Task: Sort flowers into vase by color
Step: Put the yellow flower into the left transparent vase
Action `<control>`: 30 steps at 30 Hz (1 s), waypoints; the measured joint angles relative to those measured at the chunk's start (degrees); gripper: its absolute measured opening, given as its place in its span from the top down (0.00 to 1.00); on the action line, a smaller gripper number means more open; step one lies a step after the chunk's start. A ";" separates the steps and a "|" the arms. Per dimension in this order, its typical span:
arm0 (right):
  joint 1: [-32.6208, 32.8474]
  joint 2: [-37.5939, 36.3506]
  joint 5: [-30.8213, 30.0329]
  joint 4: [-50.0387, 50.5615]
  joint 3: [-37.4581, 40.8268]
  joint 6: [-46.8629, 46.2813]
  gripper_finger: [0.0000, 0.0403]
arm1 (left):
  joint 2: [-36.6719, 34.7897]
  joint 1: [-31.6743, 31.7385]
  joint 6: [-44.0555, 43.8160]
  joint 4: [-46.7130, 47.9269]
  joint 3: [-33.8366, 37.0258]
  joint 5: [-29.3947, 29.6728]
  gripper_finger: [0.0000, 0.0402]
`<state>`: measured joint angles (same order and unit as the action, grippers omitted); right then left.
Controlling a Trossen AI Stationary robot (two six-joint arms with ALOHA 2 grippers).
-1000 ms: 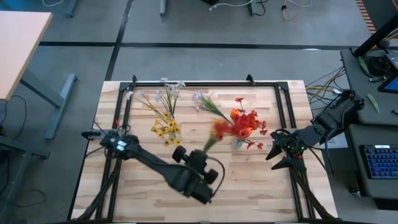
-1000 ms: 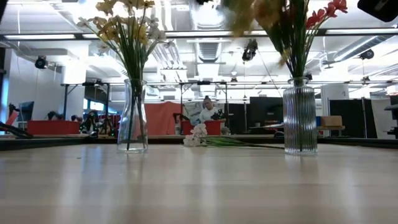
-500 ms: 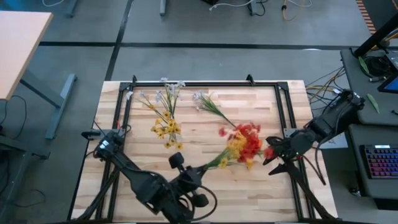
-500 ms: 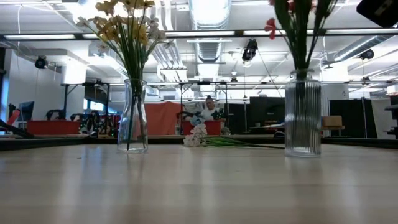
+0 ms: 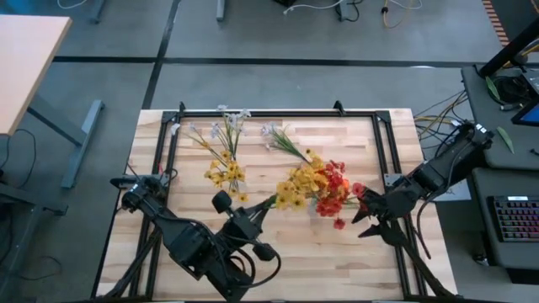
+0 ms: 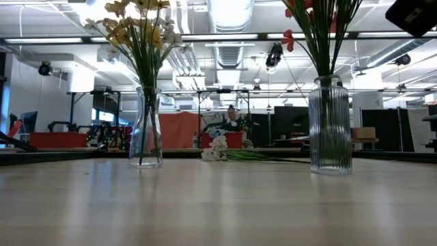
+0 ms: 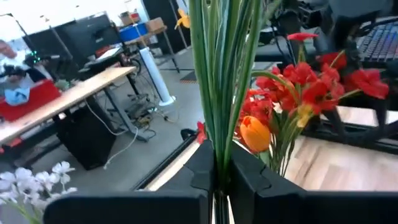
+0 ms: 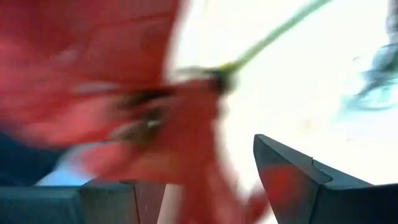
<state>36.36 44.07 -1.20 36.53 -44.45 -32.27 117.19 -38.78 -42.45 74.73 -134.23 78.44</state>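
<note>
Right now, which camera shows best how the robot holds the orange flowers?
The left wrist view: the left gripper is shut on green stems. The high view shows the orange flowers whole, beside the red flowers, with the grip small. The low and right wrist views miss it.

No readable text, label, brand, number or sign is being shown in any of the views.

Two vases stand on the table point(image 5: 337, 261): one vase point(image 6: 146, 128) toward its left edge, the other vase point(image 6: 330, 124) right of centre. Loose flowers point(image 5: 282, 141) lie near the far edge between them.
</note>
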 joint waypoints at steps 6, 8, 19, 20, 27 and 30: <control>1.33 2.86 -7.26 -1.69 2.09 1.93 0.45 | -0.23 -0.31 16.47 -2.94 0.00 -14.99 0.98; 1.31 4.31 -7.86 -5.21 3.41 2.38 0.45 | -0.46 -0.22 26.61 -7.18 0.02 -19.46 0.98; 0.21 14.47 -13.87 -20.03 11.88 2.07 0.46 | -12.93 2.18 51.47 -10.70 0.01 -18.37 0.99; -0.05 15.01 -14.08 -20.84 12.28 2.15 0.47 | -13.99 2.87 52.84 -10.70 0.03 -18.40 0.99; -0.39 16.30 -15.93 -25.99 14.45 2.56 0.54 | -22.47 8.38 48.07 -11.33 0.34 -19.53 0.99; 0.05 15.04 -9.38 -25.96 14.02 3.65 0.58 | -23.29 10.50 41.93 -11.47 1.40 -21.45 0.99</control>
<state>36.41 59.12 -10.58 10.57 -30.43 -28.63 93.91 -28.28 -0.52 63.26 -132.83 56.99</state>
